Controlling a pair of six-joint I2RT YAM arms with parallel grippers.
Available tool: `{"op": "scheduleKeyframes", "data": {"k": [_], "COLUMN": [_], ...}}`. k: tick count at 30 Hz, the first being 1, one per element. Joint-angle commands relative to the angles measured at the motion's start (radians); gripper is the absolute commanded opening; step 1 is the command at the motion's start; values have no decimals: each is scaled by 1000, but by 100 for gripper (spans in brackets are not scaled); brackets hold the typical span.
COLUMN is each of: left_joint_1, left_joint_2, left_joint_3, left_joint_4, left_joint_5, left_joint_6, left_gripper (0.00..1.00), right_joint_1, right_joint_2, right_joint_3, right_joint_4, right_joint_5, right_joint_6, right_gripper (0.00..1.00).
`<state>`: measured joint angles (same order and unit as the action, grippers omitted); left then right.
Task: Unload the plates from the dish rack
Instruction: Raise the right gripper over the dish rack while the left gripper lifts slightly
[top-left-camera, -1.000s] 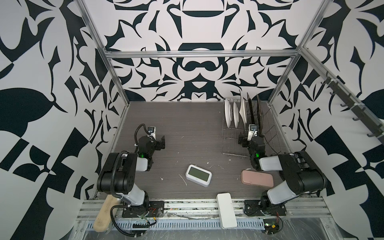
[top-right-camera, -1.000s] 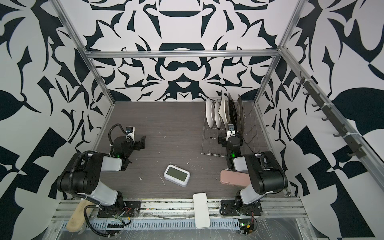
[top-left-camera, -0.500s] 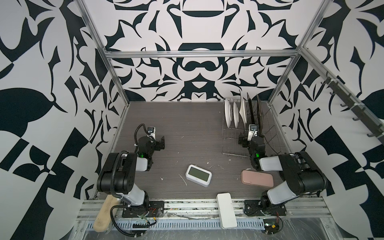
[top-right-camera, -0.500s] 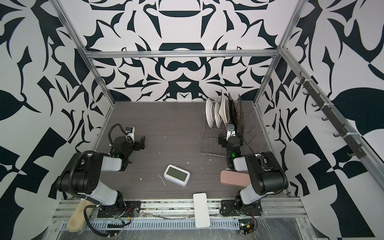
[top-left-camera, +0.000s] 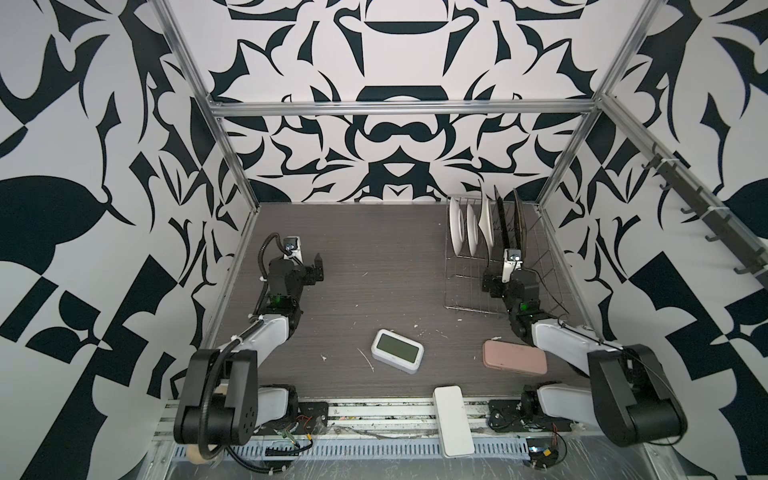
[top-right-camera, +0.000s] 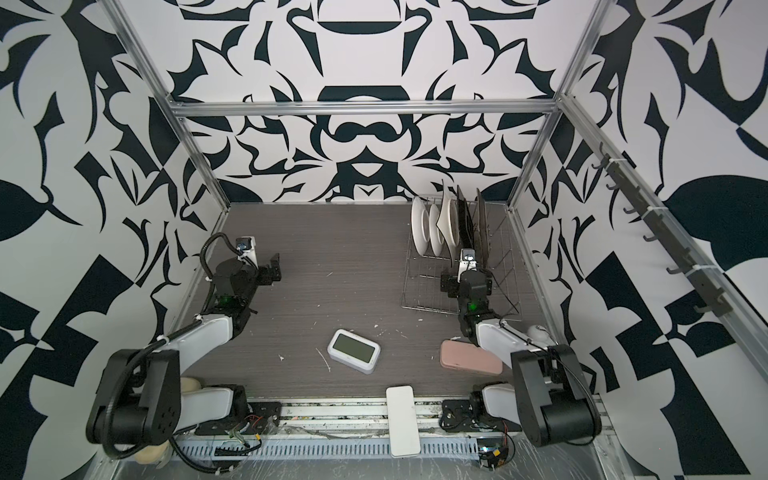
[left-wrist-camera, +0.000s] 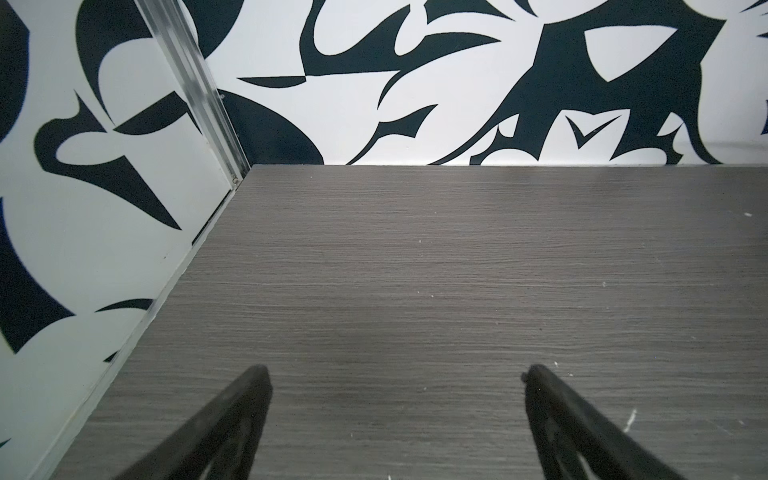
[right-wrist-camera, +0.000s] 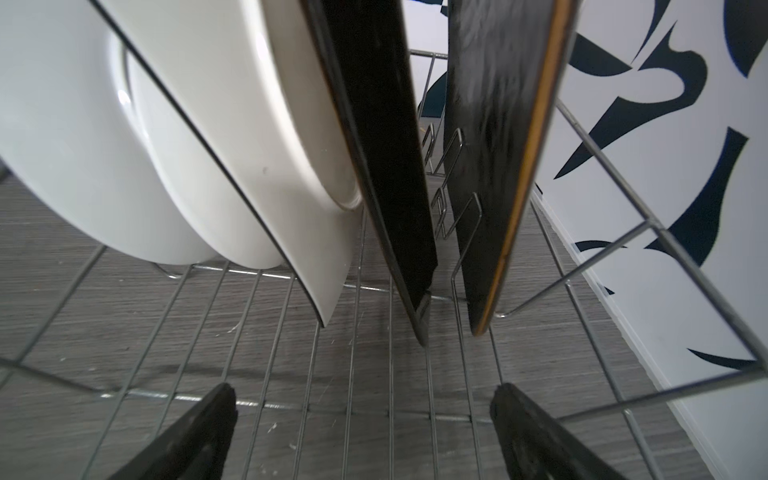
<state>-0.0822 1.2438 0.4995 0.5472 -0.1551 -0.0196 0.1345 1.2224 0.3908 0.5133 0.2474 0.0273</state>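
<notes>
Your right hand (right-wrist-camera: 362, 397) is wide open and empty over the near end of the rack (top-left-camera: 469, 291). The plates (top-left-camera: 457, 228) stand on edge straight ahead, at the far end. Your left hand (left-wrist-camera: 395, 374) is open too, way off left.

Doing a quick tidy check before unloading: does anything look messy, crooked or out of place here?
Small white flecks litter the table near the clock, which lies askew. A flat white slab lies across the front rail. The plates lean in the dish rack, none fallen.
</notes>
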Motion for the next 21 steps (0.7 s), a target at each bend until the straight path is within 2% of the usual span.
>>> {"op": "scheduleKeyframes", "data": {"k": [1,8,13,17,21], "left_joint_1": [-14,-101,-164,-171,-185], "left_joint_2": [-73,-188,-242,-255,-281], "left_joint_3": [58,96,102,120,102], "left_joint_4": [-182,-359,-499,-605,-626], "left_joint_5": [-35,-94,-90,-40,-24], "left_joint_6": [-55,-111,-166,-252,-315], "left_gripper": [99,99,99,99,99], "right_joint_1": [7,13,29,54,89], "right_joint_2": [-89,-286,-397,-395,-329], "right_joint_3": [43,82,181,319,469], "right_joint_4": [-93,-290,-550,-785,-994], "right_joint_5": [-7,-43,67,126,144], "right_joint_6": [26,135,287,332,369], "right_gripper": [99,100,100,100,100]}}
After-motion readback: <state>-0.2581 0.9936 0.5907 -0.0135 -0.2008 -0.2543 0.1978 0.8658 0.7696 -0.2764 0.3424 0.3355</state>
